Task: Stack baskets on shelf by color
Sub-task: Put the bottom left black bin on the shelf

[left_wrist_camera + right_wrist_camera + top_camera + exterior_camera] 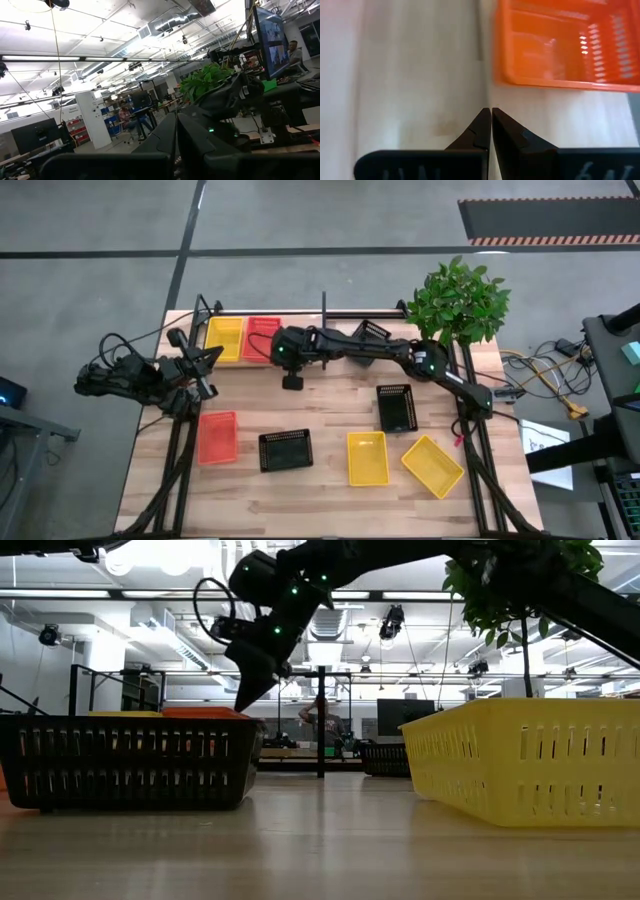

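Note:
A yellow basket (225, 338) and a red-orange basket (262, 338) sit side by side on the left part of the shelf (340, 315), which runs along the table's far edge. A black basket (372, 332) stands tilted farther right on the shelf. On the table lie a red-orange basket (218, 436), two black baskets (286, 449) (397, 407) and two yellow baskets (367, 457) (432, 465). My right gripper (292, 383) (490, 112) is shut and empty, pointing down just in front of the shelf's red-orange basket (565, 45). My left gripper (210, 358) (176, 120) is shut and waits at the shelf's left end.
A potted green plant (458, 302) stands at the table's far right corner, beside the shelf's right end. The shelf's upright black post (324, 308) rises near its middle. In the low view a black basket (125, 760) and a yellow basket (530, 770) stand close to the camera.

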